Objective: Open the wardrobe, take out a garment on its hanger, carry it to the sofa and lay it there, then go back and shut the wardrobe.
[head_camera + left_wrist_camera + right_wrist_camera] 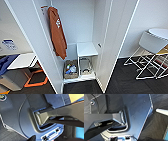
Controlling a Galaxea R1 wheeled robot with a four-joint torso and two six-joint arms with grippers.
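We face the wardrobe (pixel 82 30), both doors wide open; an orange garment (pixel 57 35) hangs inside at its left. Both pincers stand open.

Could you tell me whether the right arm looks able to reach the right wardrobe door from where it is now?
Probably yes: the door stands wide open with bare dark floor beside it, nothing in between. Where the arm itself is, I cannot tell.
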